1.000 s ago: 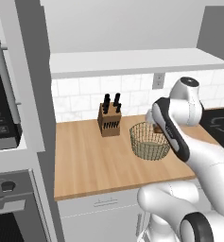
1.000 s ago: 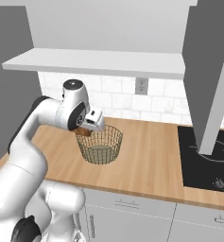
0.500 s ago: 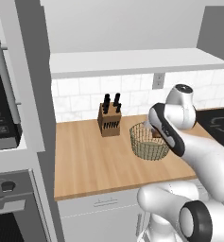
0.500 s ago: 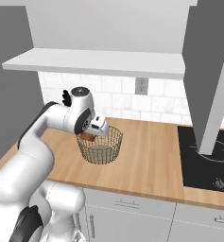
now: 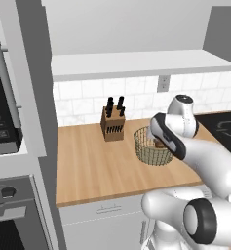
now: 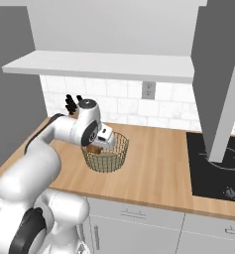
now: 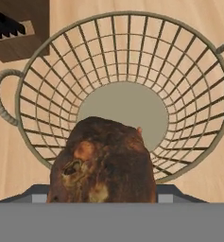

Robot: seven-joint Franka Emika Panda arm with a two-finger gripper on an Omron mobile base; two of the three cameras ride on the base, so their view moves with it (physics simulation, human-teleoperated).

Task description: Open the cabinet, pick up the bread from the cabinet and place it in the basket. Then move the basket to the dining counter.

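Note:
The wire basket (image 5: 153, 147) (image 6: 107, 156) (image 7: 193, 94) stands on the wooden worktop beside the knife block. My gripper (image 5: 160, 142) (image 6: 96, 147) hangs over the basket's near rim, shut on the bread (image 7: 104, 160), a dark-brown lump that sits between both fingertips in the hand view. The bread (image 6: 92, 148) is just above the basket's inside, and the basket's flat bottom below it holds nothing. The cabinet's white shelf (image 5: 136, 63) (image 6: 104, 64) runs above the worktop. The dining counter is out of view.
A wooden knife block (image 5: 113, 124) (image 7: 14, 33) stands left of the basket by the tiled wall. A black cooktop (image 6: 218, 168) lies to the right. A grey panel (image 6: 219, 74) hangs over the cooktop. An oven column (image 5: 9, 146) rises at the left.
The arm has come down and drawn closer, carrying the bread from above the basket's rim to low over its opening. The basket and the knife block have not moved.

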